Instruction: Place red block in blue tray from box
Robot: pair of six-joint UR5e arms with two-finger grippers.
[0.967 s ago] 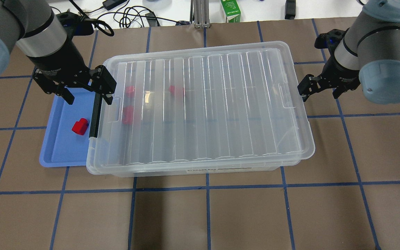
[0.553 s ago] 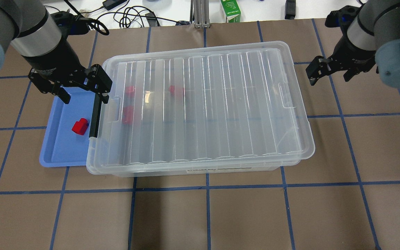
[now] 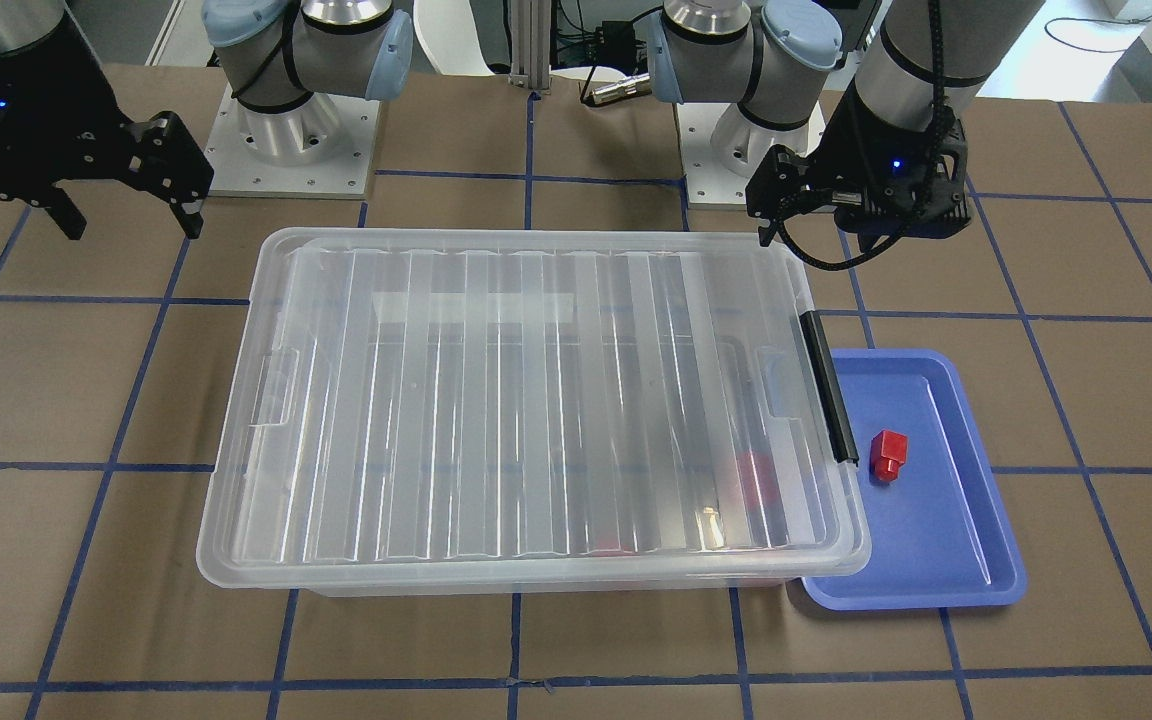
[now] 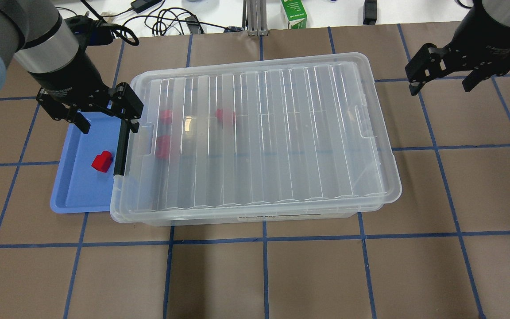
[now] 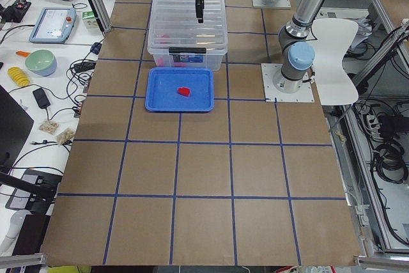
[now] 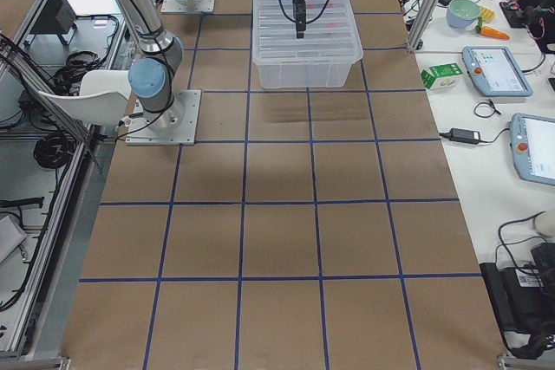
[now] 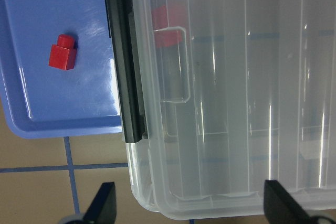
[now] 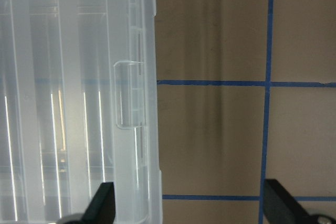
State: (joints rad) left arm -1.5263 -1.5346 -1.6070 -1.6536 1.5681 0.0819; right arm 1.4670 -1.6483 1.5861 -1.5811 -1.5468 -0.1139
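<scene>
**Left hand** (image 4: 110, 125): released, fingers spread wide and grasping nothing. It is hovering over the far end of the blue tray (image 4: 72, 195) and the neighbouring corner of the box (image 4: 388, 194). One finger is showing just beside the black clip handle (image 4: 121, 148). It is well above them.

**Right hand** (image 4: 441, 86): also released and empty, hanging over bare desk (image 4: 281, 274) off the opposite end of the box.

**Red block** (image 4: 101, 161): lying in the blue tray near the clip handle, apart from both hands.

**Blue tray**: sitting against the clip end of the box, its edge partly under the box's overhanging lip.

**Box**: ribbed lid (image 4: 281, 133) lying on top, with three blurred red pieces (image 4: 165, 116) showing through it near the tray end.

**Step in hand, as judged**: the placing looks done and the right hand is clearing away while the left holds still.

**How to do it well**:
- The left hand should be rising straight up before travelling sideways.
- Its fingers should be kept wide of the clip handle and the tray rim, since a nudge could shift the tray or topple the block.
- The right hand has open desk around it and needs less care.
</scene>
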